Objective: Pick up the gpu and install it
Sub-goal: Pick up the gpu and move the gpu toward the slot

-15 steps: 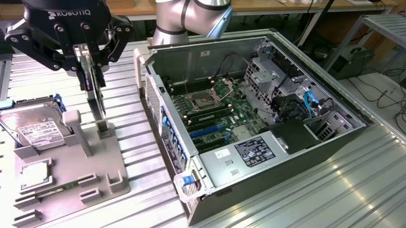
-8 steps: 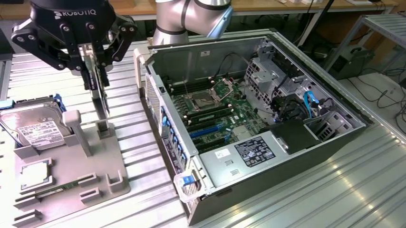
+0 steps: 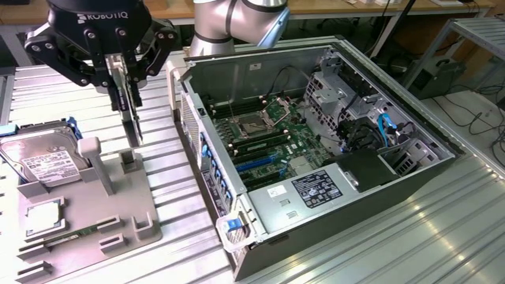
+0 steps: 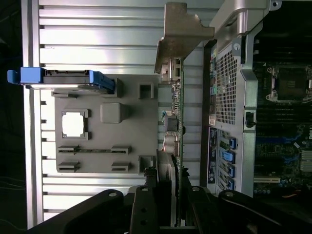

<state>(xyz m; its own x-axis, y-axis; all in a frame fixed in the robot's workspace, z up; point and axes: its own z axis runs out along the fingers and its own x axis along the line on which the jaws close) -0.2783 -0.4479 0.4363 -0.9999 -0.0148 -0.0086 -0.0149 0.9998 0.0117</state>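
Green gpu (image 3: 134, 124) | clenched upright between jaws | hanging above grey holder (image 3: 118, 201) | beside open case (image 3: 355, 231)

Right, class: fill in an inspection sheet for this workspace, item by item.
Surface: ribbed metal table bearing grey holder and open computer case.
Job's things: gpu upright above the grey holder, outside the case.
Clutter: hard drive, processor chip, memory stick in the holder.
Grippers: gripper shut on the gpu.
Cables: blue cables inside the case; black cables on the floor.
Surroundings: metal rack beside the table.
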